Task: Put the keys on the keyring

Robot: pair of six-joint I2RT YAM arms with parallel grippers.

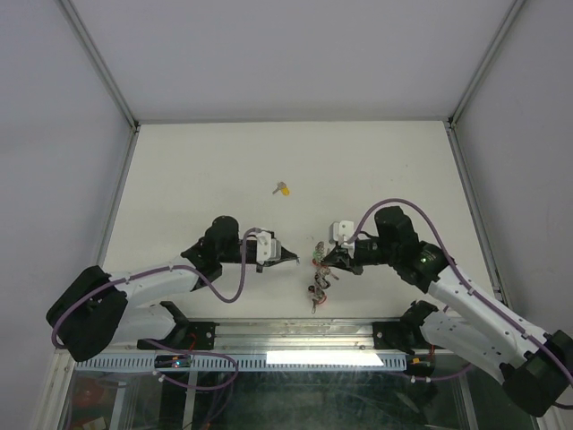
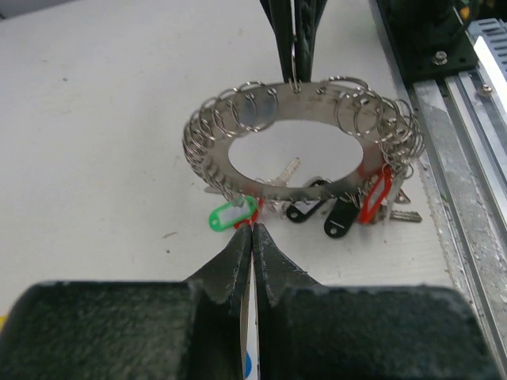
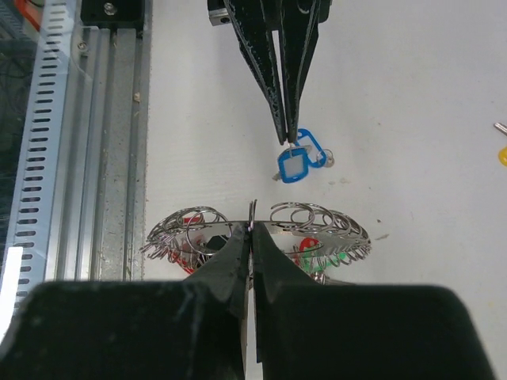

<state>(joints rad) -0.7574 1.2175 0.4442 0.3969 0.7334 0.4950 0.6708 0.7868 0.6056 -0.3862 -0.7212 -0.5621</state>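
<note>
The keyring [image 1: 320, 271], a wide silver ring fringed with small rings, keys and red, green and black tags, is held off the table by my right gripper [image 1: 328, 261]. That gripper is shut on its rim [image 3: 252, 229]. My left gripper [image 1: 292, 261] is shut on the blue-tagged key [image 3: 291, 165], just short of the ring's other side. In the left wrist view the ring [image 2: 333, 93] hangs in front of the shut left gripper [image 2: 252, 231], with a bit of blue tag [image 2: 250, 362] between the fingers. The yellow-tagged key [image 1: 283, 189] lies on the table farther back.
The metal rail [image 1: 295, 336] runs along the near edge of the white table [image 1: 197, 170], in front of both grippers. Grey walls stand on three sides. The yellow tag shows at the right edge of the right wrist view [image 3: 502, 155].
</note>
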